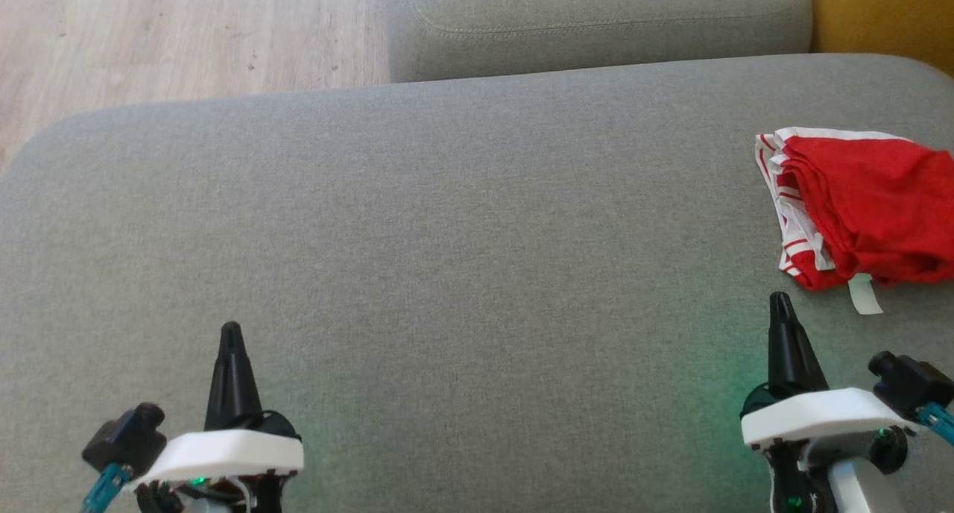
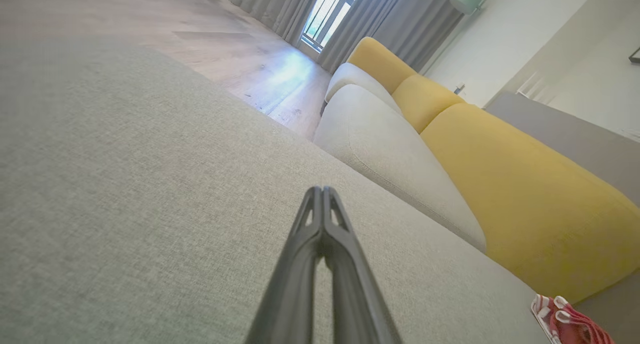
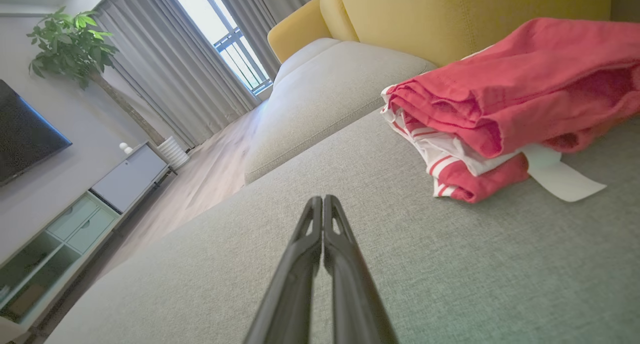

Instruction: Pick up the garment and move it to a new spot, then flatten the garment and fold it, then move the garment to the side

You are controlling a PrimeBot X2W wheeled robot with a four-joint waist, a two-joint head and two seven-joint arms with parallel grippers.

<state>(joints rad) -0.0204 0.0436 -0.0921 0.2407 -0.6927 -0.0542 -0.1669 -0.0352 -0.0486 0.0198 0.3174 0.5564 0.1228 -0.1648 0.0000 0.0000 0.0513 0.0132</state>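
While left end effector (image 1: 231,332) and right end effector (image 1: 779,303) rest closed, empty, I'd pinch the likely soft, light garment (image 1: 872,207), frame right, by its striped edge.

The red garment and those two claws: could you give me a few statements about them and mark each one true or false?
1. The red garment lies on the grey cushion, on the robot's right side. True.
2. The right gripper grips the garment. False: it is shut on nothing, short of the cloth.
3. The left gripper is shut and empty. True.
4. The garment is spread out flat. False: it lies in folded layers.
5. A white tag sticks out at the garment's edge. True.
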